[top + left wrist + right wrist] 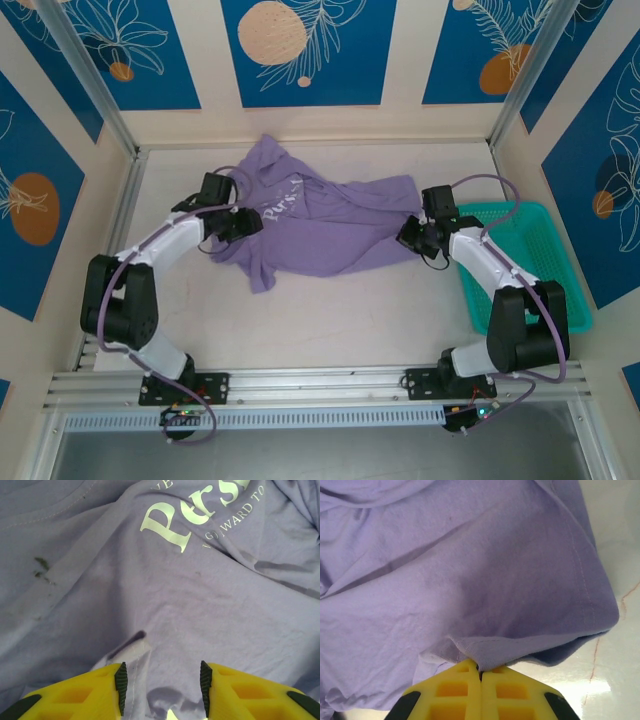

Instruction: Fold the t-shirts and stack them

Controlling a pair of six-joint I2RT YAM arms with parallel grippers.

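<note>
A lavender t-shirt (320, 225) with white "Persist" lettering lies crumpled and spread across the middle of the table. My left gripper (245, 222) is over its left part, beside the lettering. In the left wrist view that gripper (162, 685) is open, its yellow fingers apart over the cloth (200, 605), and a hem fold lies against the left pad (121, 682). My right gripper (408, 235) is at the shirt's right edge. The right wrist view has it (480, 672) shut on a pinch of the hem, with the purple cloth (470, 580) lifted slightly off the table.
A teal mesh basket (520, 260) stands at the right of the table, just behind my right arm. Bare pale tabletop (340, 320) lies in front of the shirt. Patterned walls close in the back and both sides.
</note>
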